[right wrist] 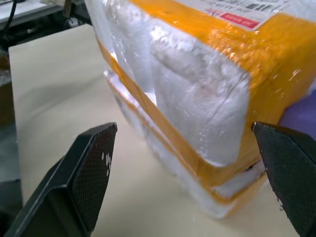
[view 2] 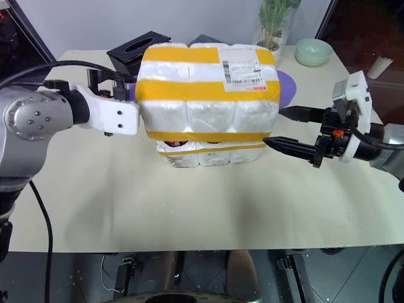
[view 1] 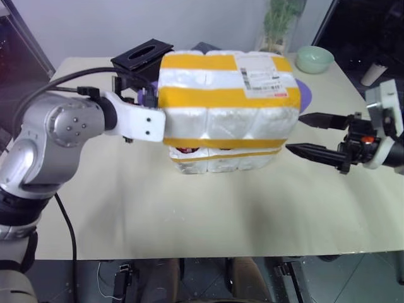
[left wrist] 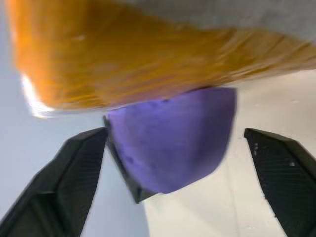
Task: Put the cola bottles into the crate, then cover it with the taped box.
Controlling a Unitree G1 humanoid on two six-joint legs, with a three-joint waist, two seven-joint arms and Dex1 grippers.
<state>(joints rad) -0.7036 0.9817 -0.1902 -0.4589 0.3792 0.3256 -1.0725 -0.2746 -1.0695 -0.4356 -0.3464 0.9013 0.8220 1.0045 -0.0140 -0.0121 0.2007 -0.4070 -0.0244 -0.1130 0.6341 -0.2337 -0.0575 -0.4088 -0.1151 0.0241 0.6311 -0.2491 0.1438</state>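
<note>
Left pincer (left wrist: pixel 177 187) sits behind the taped box's left end, fingers spread, gripping nothing. Mid-table (view 1: pixel 189 214), the taped box (view 1: pixel 227 95) rests over the crate (view 1: pixel 214 161), slightly askew; a red cap of the cola bottles (view 1: pixel 185 150) peeks thru the gap betw. them. Right pincer (view 1: pixel 306 134) hovers just beside the box's right end, fingers wide, empty. Looks like bottles are in & cover is on; only seating it square may remain.

Head pair overhead; wrists close-up.
</note>
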